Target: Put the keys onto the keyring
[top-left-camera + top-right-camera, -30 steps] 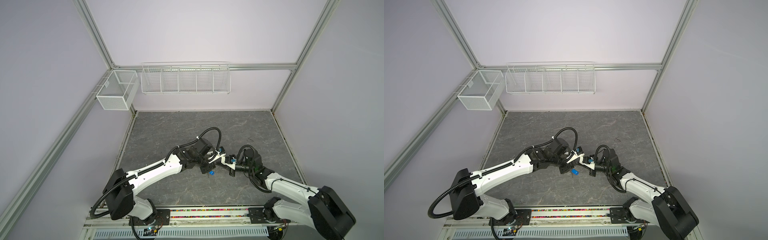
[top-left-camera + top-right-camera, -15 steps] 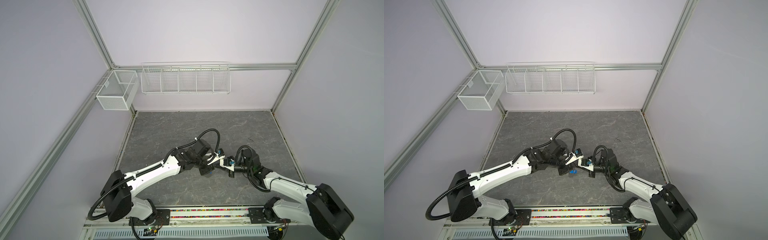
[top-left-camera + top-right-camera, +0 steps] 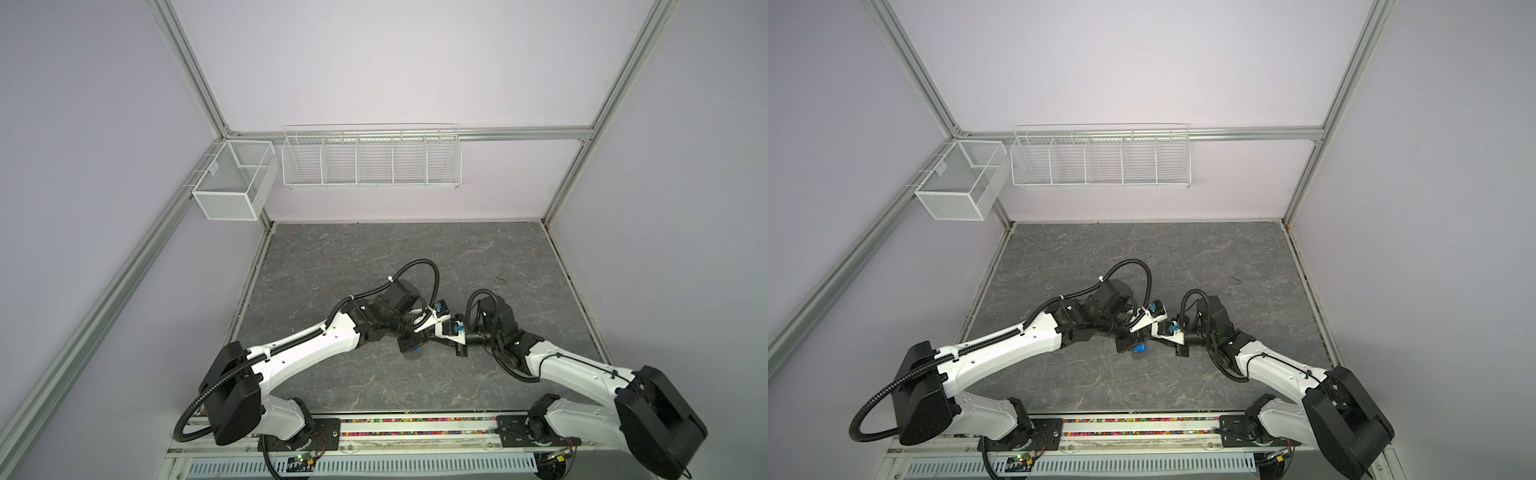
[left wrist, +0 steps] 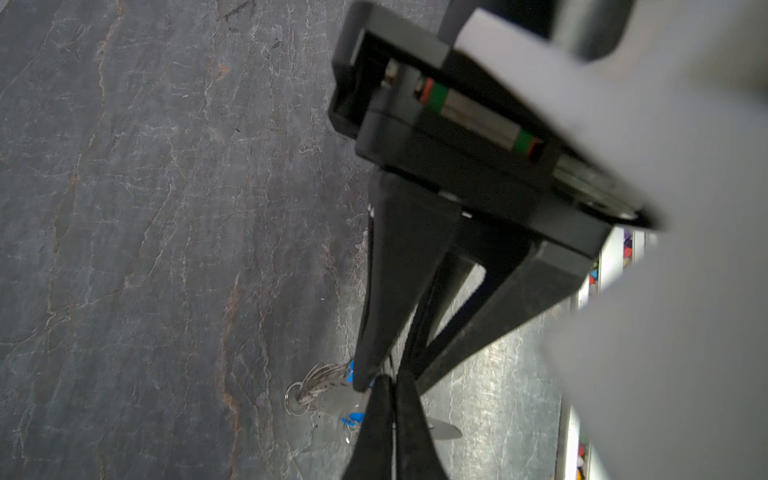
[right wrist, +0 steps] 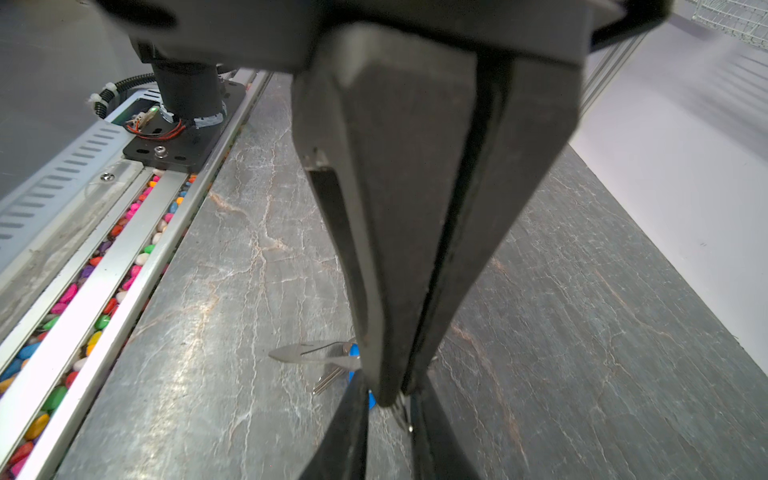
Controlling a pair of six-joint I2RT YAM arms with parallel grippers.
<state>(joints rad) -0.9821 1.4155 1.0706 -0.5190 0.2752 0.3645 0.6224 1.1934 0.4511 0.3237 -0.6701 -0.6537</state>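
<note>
We saw a tabletop [image 3: 374, 257] of dark grey, veined all over with thin pale and rust-brown cracks like slate. The walls [image 3: 374, 62] were plain pale lilac, the wire baskets [image 3: 370, 158] white. The left arm [image 3: 307, 345] and right arm [image 3: 577, 370] had white shells and black joints. The tag [image 3: 1139, 348] was bright blue, the key [image 5: 328, 382] silver, the pebbles [image 5: 102, 322] pink, orange, green, blue and white.

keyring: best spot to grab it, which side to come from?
Take the keyring by its bare pointed end: thin, flat, sticking out toward the front rail, clear of the fingers. Come from the rail side, probably closing on the flat faces. The other end is crowded by its rings and the blue tag.
</note>
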